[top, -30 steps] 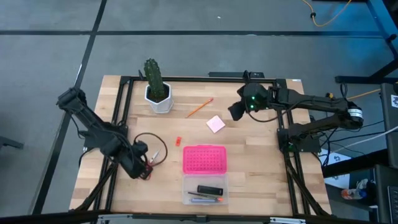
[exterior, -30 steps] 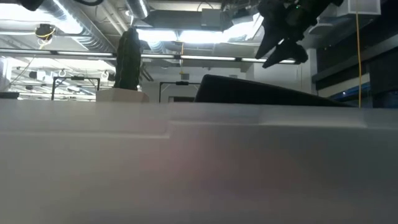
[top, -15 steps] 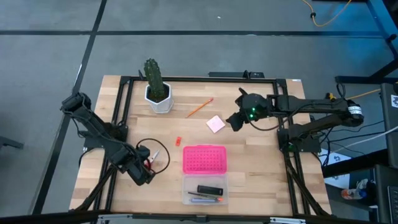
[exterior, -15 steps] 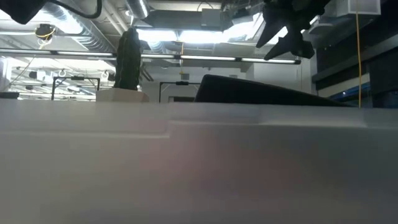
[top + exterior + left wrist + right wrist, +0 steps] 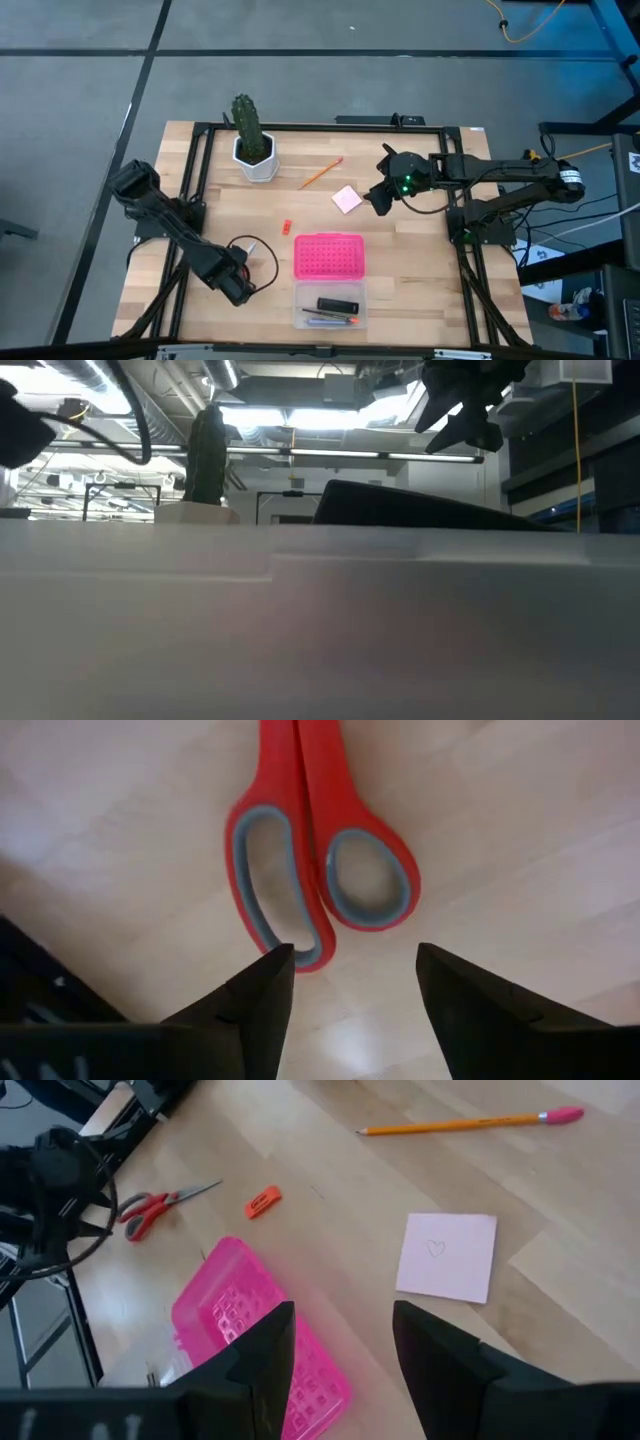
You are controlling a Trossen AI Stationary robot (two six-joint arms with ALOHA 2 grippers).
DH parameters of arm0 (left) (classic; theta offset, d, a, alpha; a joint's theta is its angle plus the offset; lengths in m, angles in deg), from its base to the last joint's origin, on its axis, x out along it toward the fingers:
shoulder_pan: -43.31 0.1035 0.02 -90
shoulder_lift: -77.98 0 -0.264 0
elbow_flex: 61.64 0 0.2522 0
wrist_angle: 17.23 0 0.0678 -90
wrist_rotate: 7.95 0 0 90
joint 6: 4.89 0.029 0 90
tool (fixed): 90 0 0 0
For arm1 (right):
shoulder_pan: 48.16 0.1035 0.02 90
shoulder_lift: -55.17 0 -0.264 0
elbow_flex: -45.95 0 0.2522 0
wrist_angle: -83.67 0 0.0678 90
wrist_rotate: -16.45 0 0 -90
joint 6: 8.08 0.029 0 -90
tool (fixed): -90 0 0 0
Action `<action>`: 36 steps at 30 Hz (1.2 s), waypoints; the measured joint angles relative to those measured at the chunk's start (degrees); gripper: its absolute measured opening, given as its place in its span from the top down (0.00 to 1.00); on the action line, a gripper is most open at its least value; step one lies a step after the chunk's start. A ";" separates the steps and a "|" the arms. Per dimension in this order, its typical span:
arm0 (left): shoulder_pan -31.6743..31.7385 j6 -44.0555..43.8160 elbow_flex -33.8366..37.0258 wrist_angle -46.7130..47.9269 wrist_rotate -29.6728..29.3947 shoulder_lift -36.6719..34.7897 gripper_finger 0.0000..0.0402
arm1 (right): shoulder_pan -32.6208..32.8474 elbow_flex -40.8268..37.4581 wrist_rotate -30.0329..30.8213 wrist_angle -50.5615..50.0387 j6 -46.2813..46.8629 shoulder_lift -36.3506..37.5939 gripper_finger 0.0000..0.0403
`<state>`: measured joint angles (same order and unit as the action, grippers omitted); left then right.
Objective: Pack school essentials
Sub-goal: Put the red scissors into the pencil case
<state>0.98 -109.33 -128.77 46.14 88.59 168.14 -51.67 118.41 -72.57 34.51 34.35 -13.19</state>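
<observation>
The red-handled scissors (image 5: pixel 320 870) lie flat on the wooden table at the near left, and only their blade tip (image 5: pixel 250 243) shows from above. My left gripper (image 5: pixel 355 970) points down over the handle loops, open, its fingers astride their free ends. Farther right lie a pale pink notepad (image 5: pixel 347 199), an orange pencil (image 5: pixel 321 172) and a small red-orange piece (image 5: pixel 286 227). My right gripper (image 5: pixel 378 198) hangs open just right of the notepad (image 5: pixel 447 1257), with nothing between its fingers. My left gripper comes from above, fingers pointing down. One fingertip (image 5: pixel 275 970) stands right at the end of the larger handle loop (image 5: pixel 305 945). I cannot tell whether it touches the loop. The scissors lie flat on the table.
A clear box (image 5: pixel 330 306) at the near edge holds a black block (image 5: pixel 338 304) and pens, with its dotted pink lid (image 5: pixel 328 256) lying just beyond it. A cactus in a white pot (image 5: pixel 250 135) stands at the far left. A black frame (image 5: pixel 200 180) borders the table.
My left gripper has sunk and gone toward the table's near edge, and now covers the scissors' handles from above. My right gripper has swung toward the near edge, closer to the pink notepad. The scissors have stayed where they were.
</observation>
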 joint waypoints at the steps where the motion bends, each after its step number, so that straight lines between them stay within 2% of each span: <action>1: 0.00 -0.20 0.29 -0.46 -0.06 0.23 0.49 | 0.00 0.00 -0.01 0.02 -0.44 0.00 0.57; 5: 0.10 -0.44 1.72 -0.64 -3.15 0.54 0.49 | 0.00 0.00 -0.03 0.02 -0.83 0.00 0.57; 10: 0.77 0.90 4.26 -2.01 -0.97 0.54 0.49 | 0.00 0.00 -0.08 0.00 -0.91 -0.01 0.57; 16: 0.85 2.87 9.51 -11.62 -0.75 0.12 0.49 | 0.00 0.00 -0.14 0.00 -0.89 -0.02 0.57; 24: 1.49 -0.11 10.71 -10.80 -1.53 0.15 0.54 | 0.00 0.00 0.17 0.89 -0.63 -0.04 0.57; 28: 2.16 -0.20 10.80 -10.32 -1.00 0.19 0.64 | 0.00 0.00 0.35 1.59 -0.55 -0.04 0.57; 34: 3.36 -0.49 10.29 -9.32 -0.57 0.30 0.90 | 0.00 0.00 0.39 1.84 0.69 -0.04 0.57; 36: 3.58 -0.25 9.17 -8.50 -1.24 0.24 0.94 | 0.00 0.00 0.43 1.86 0.88 -0.04 0.57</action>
<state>4.57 -109.58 -119.59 37.64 87.35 168.38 -51.67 118.41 -72.14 36.37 35.23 -13.23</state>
